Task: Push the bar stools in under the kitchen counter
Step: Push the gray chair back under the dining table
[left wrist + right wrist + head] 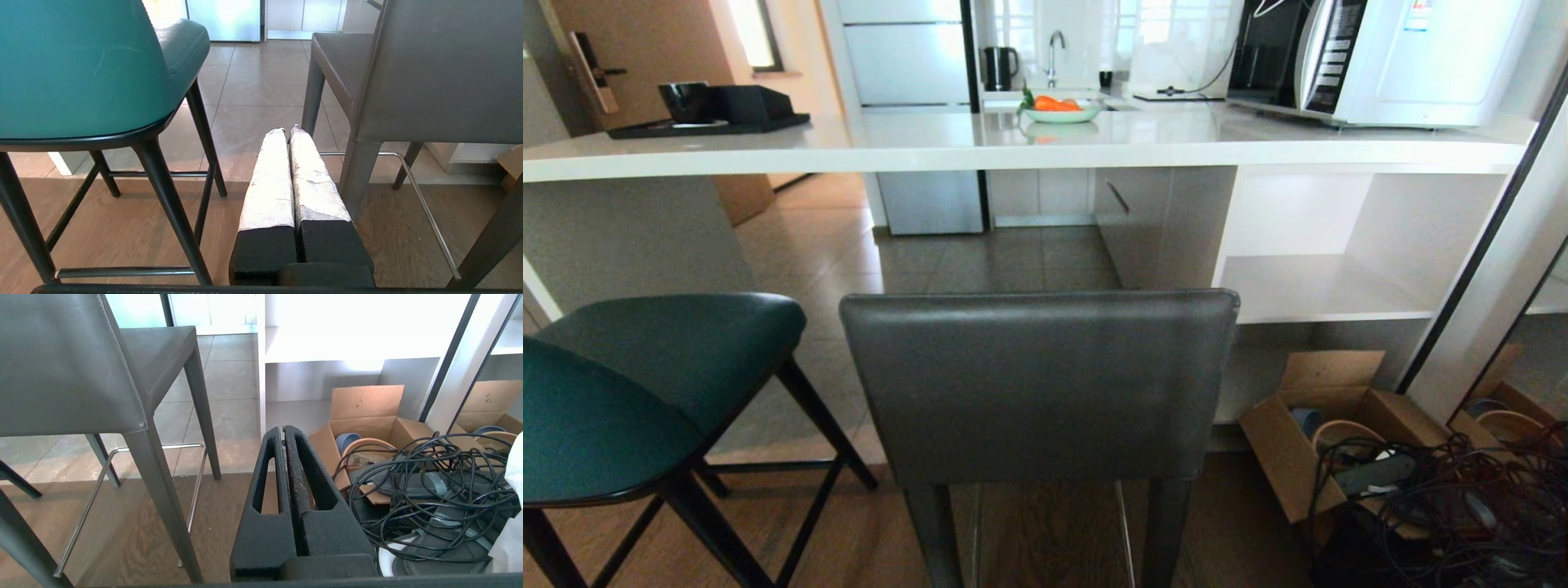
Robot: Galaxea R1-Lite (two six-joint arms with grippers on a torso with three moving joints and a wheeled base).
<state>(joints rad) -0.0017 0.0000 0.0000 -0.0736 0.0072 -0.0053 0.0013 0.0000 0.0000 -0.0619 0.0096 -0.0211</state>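
Stools stand short of the glossy white stone table (915,143): teal padded stool (645,384) beside dark grey leather stool (1037,384), neither tucked under. Left claw (288,130) and right claw (284,428) hang pressed closed and empty, low behind the grey stool, likely parked before pushing.

I am looking along my left gripper (288,130), whose two fingers (267,179), wrapped in white tape, are pressing together with nothing between them. It is hanging low, pointing into the gap between two stools and touching neither. The teal stool (81,69) is standing on one side, showing me its rounded padded back and thin black legs (169,208). The grey stool (441,69) is standing on the other, its flat back facing me and its chrome footrest (425,208) running just beside the fingers. Wood flooring (122,228) is lying underneath me, giving way to beige tiles (261,85) farther ahead.
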